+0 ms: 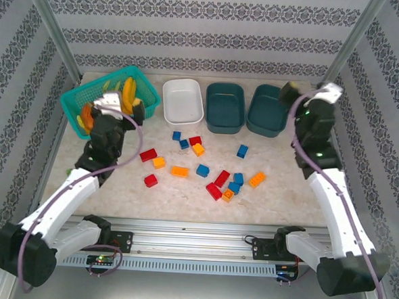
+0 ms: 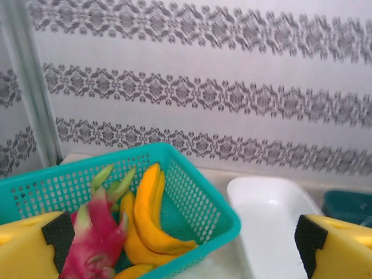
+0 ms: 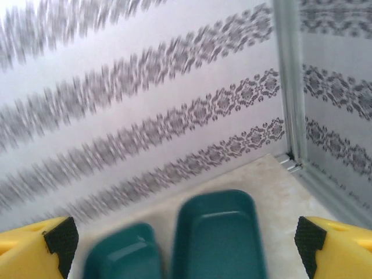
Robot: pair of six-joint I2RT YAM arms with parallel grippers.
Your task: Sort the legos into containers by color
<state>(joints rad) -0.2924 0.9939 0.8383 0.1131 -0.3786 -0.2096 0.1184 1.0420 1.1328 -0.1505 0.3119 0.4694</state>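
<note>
Marble tabletop: white tub, two teal tubs, all legos outside them.

Illumination is bright, even and diffuse; shadows on the table are faint. The top view is sharp. The right wrist view shows motion blur across the patterned wall.

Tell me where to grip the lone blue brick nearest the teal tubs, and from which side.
I'd pinch the blue brick across two opposite side walls, coming straight down from above. It lies flat on the table, apart from the others, with bare space all round.
</note>
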